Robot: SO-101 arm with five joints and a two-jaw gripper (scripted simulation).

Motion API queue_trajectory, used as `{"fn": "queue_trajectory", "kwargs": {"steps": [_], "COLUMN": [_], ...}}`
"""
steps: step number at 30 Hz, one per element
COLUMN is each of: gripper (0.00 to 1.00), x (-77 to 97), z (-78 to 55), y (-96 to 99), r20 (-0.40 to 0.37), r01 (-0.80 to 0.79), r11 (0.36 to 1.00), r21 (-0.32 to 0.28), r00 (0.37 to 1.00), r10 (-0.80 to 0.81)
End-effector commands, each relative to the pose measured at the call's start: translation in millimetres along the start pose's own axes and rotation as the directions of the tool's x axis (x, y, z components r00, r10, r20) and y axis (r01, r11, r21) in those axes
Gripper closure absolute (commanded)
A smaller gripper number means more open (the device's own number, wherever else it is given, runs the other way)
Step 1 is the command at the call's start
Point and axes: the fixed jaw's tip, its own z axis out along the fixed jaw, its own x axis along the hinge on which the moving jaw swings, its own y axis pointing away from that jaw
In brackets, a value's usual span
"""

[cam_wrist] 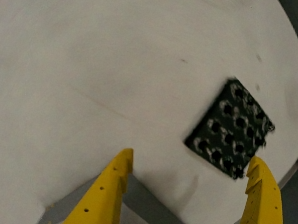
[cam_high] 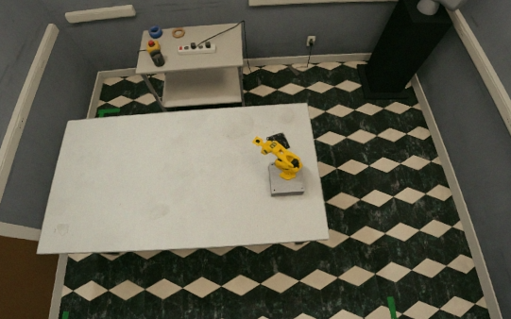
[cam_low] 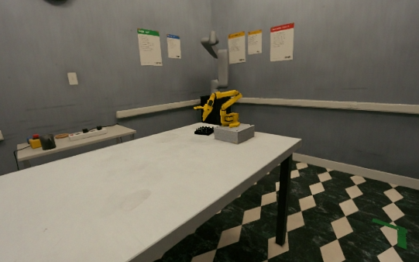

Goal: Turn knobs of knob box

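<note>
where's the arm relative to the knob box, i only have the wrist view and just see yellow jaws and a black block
Observer: The exterior view shows the gripper in the air above the knob box, not touching it.
Operator: holding anything
Observer: No, the jaws stand partly open with nothing between them.
Operator: where's the box from the base
Observer: In the top view it lies just beyond the grey base block, near the table's far edge.
</note>
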Motion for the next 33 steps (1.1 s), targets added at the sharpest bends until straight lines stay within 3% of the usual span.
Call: {"fn": "queue_trajectory", "kwargs": {"steps": [1, 9, 11, 18, 26, 33], "gripper": [0.6, 0.6, 0.6, 0.6, 0.6, 0.6], "x": [6.3, 18.4, 18.4, 29.7, 38.9, 42.0], "z": [2.3, -1.2, -1.2, -5.2, -8.8, -10.0], "y": [-22.3, -56.8, -56.8, -76.6, -89.1, -92.8], "r20": [-0.02, -0.002, -0.002, 0.024, 0.049, 0.058], "r01": [-0.148, -0.391, -0.391, -0.528, -0.614, -0.639], "r11": [0.987, 0.906, 0.906, 0.819, 0.745, 0.719], "r21": [0.062, 0.164, 0.164, 0.224, 0.262, 0.273], "r00": [0.989, 0.918, 0.918, 0.843, 0.779, 0.757], "r10": [0.15, 0.396, 0.396, 0.537, 0.625, 0.65]}}
